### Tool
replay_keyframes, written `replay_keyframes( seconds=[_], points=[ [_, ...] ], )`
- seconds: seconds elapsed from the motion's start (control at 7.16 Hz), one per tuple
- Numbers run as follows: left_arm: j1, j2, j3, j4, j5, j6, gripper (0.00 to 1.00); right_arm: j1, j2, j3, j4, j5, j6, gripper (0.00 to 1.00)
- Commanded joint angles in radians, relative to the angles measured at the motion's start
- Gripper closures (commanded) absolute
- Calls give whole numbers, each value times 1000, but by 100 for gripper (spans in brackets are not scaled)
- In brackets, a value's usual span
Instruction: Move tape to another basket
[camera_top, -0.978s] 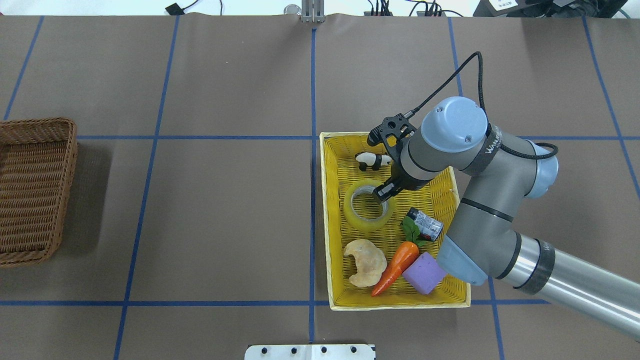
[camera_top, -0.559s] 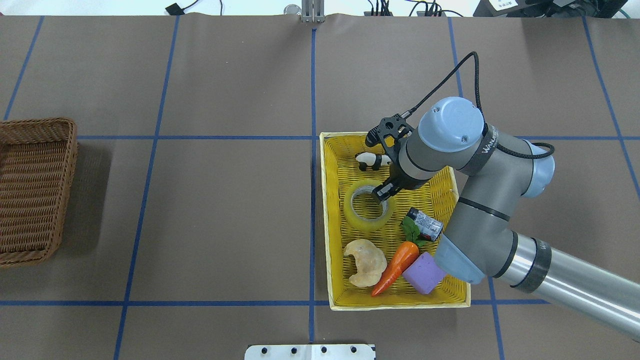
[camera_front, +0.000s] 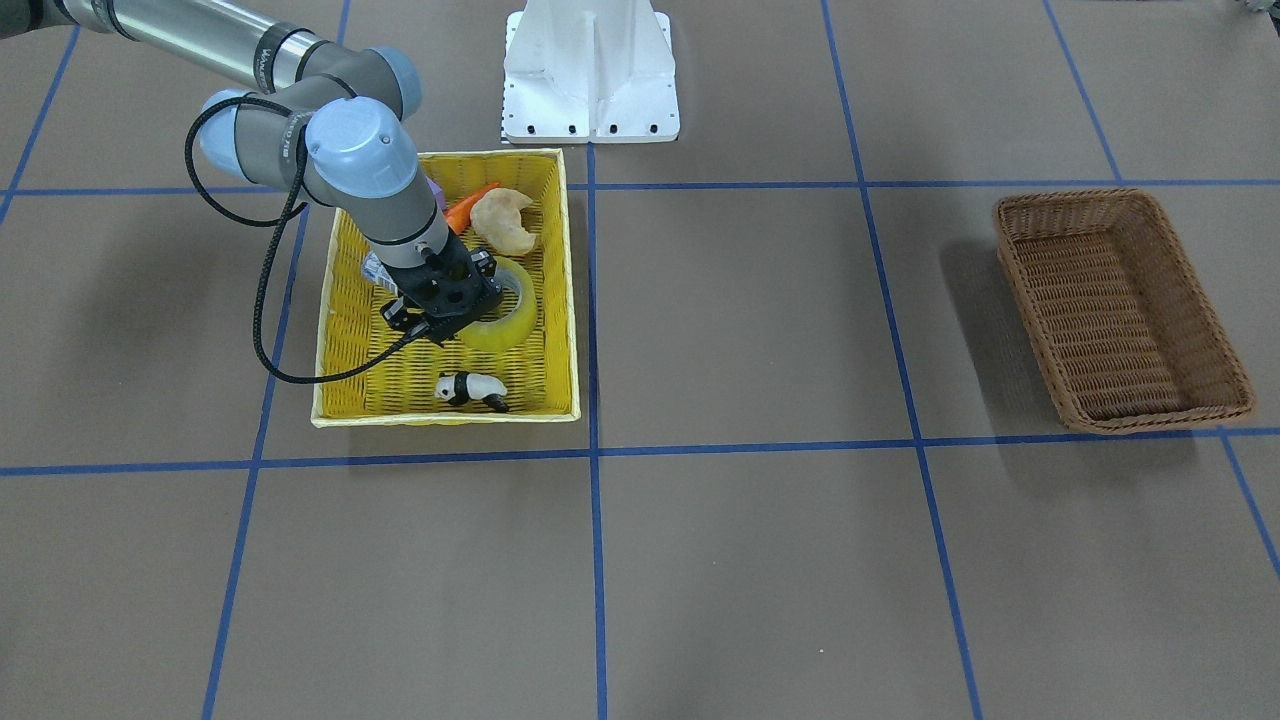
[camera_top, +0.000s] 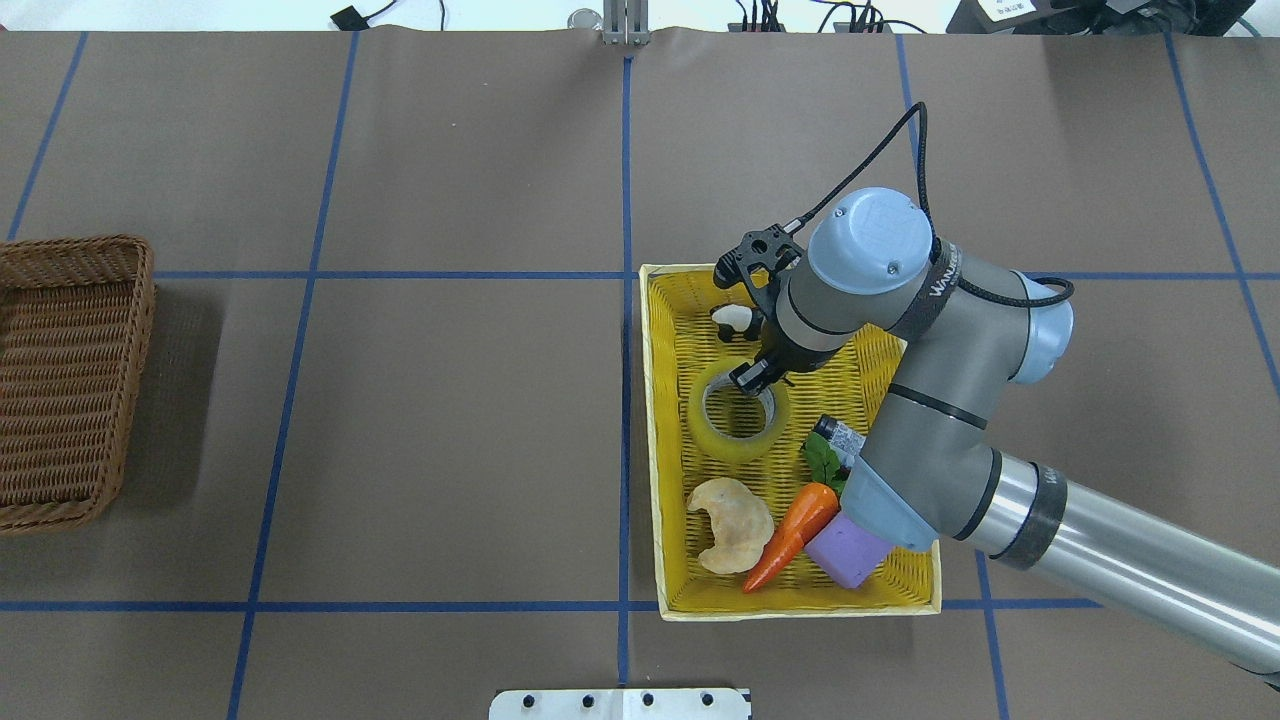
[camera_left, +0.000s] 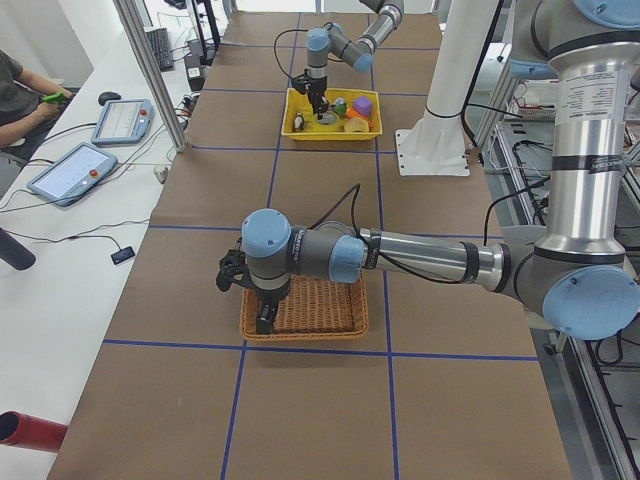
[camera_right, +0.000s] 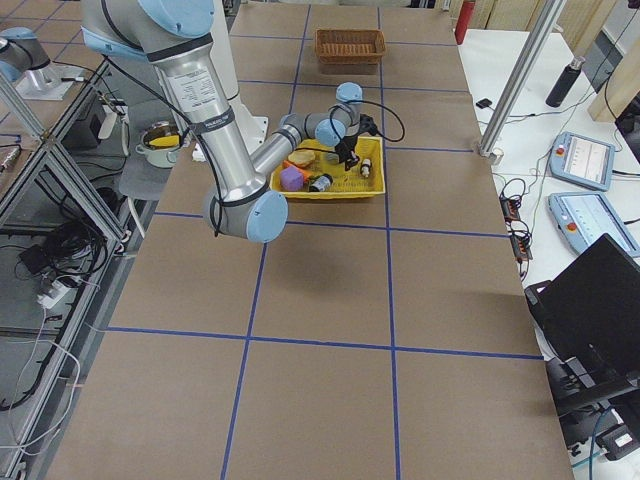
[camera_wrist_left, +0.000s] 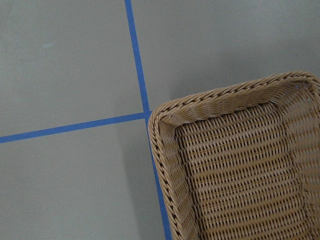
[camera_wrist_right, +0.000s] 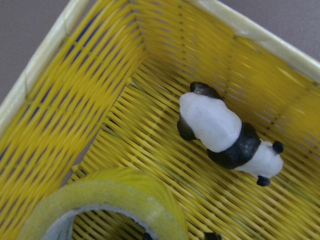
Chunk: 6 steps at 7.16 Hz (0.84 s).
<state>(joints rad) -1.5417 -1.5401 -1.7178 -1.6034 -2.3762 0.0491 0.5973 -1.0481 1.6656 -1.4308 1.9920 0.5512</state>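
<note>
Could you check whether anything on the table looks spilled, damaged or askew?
Nothing stands out: the tape lies flat inside the yellow basket with the right gripper straddling its wall, and the brown wicker basket sits upright, undamaged.

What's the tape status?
Right gripper closing, astride wall of yellowish translucent tape roll in yellow woven basket. Left gripper over brown wicker basket, state unclear. Nothing between baskets.

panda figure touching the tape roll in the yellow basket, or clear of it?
Apart. The right wrist view shows bare weave of the yellow basket between the panda and the tape.
</note>
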Motion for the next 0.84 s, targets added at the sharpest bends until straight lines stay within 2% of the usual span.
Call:
replay_keyframes(
  seconds=[0.0,0.14,0.42,0.56,0.7],
  points=[
    [0,0,0,0,0,0,2,82,8,17,-11,107,6,100],
    [0,-9,0,0,-1,-14,2,183,2,29,-10,254,6,100],
    [8,-20,-9,-86,-79,-182,2,199,8,42,3,292,65,100],
    [55,-38,-9,-174,-116,-319,2,197,17,45,57,366,137,100],
    [111,-69,-9,-264,-120,-489,2,193,16,36,198,452,256,100]
  ],
)
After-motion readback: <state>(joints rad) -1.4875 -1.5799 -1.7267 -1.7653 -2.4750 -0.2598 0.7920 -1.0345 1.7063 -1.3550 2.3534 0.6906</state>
